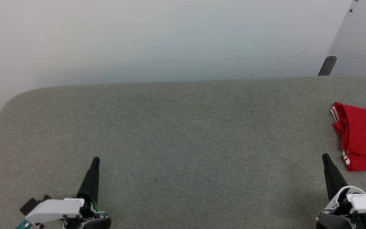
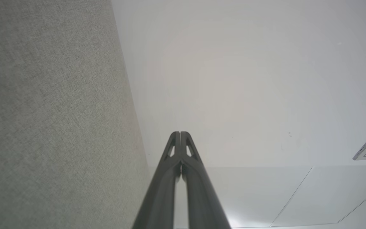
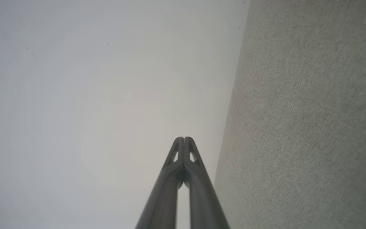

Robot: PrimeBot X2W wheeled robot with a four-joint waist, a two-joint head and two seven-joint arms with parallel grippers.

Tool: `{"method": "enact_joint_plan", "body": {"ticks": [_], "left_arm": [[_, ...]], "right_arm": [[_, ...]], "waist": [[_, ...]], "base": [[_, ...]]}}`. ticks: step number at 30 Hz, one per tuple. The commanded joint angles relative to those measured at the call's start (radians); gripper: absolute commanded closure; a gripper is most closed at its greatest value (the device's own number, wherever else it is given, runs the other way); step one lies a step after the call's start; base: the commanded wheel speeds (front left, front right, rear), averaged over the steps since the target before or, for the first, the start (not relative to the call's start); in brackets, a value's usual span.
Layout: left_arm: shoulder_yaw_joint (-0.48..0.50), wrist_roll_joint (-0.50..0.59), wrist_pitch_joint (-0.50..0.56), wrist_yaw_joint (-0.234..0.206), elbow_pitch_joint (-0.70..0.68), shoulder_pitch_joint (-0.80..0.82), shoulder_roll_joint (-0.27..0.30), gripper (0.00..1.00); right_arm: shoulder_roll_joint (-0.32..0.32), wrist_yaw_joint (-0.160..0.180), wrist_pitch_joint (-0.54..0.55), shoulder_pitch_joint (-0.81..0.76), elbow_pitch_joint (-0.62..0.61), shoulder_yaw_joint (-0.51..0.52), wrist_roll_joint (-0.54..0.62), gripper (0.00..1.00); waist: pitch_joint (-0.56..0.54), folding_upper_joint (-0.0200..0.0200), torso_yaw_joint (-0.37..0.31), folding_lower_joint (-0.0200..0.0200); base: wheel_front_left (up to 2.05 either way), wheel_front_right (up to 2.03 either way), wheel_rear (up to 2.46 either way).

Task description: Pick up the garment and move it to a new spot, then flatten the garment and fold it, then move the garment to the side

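Two pairs of jaws, one tabletop, one garment.

1. Left jaws: long dark fingers (image 1: 91,181) pressed tip to tip, clenched on nothing. They sit low at the left over the near edge, apparently at rest.
2. Tabletop (image 1: 183,133): grey woven covering with a rounded far-left corner. Its broad middle is, by my reading, the working area for flattening and folding.
3. Right jaws: fingers (image 1: 332,178) likewise clenched and holding nothing, near the garment but apart from it.
4. Garment (image 1: 364,133): red shirt with white-striped trim, folded into a compact stack at the far right of the tabletop, partly cut off by the picture's edge. So placed, it reads as set aside, with the task near done.
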State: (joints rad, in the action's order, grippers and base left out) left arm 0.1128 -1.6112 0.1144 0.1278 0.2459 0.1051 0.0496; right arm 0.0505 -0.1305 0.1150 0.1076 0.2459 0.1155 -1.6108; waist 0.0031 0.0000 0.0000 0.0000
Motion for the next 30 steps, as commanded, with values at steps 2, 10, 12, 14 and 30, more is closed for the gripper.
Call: {"method": "enact_joint_plan", "body": {"ticks": [2,10,12,14,30], "left_arm": [[0.003,-0.003,0.003,0.005,-0.001,0.008,-0.001,1.0],[0.002,-0.003,0.003,0.005,-0.001,0.008,-0.001,1.0],[0.002,-0.003,0.003,0.005,-0.001,0.008,-0.001,1.0],[0.002,-0.003,0.003,0.005,-0.001,0.008,-0.001,1.0],[0.002,-0.003,0.003,0.005,-0.002,0.008,-0.001,1.0]], "right_arm": [[-0.003,0.0,0.002,0.002,-0.003,0.0,-0.004,1.0],[-0.003,0.0,0.002,0.002,-0.003,0.0,-0.004,1.0],[-0.003,0.0,0.002,0.002,-0.003,0.0,-0.004,1.0],[-0.003,0.0,0.002,0.002,-0.003,0.0,-0.004,1.0],[-0.003,0.0,0.002,0.002,-0.003,0.0,-0.004,1.0]], "waist": [[0.0,0.0,0.0,0.0],[0.0,0.0,0.0,0.0],[0.0,0.0,0.0,0.0],[0.0,0.0,0.0,0.0],[0.0,0.0,0.0,0.0]], "base": [[0.0,0.0,0.0],[0.0,0.0,0.0],[0.0,0.0,0.0],[0.0,0.0,0.0],[0.0,0.0,0.0]]}}
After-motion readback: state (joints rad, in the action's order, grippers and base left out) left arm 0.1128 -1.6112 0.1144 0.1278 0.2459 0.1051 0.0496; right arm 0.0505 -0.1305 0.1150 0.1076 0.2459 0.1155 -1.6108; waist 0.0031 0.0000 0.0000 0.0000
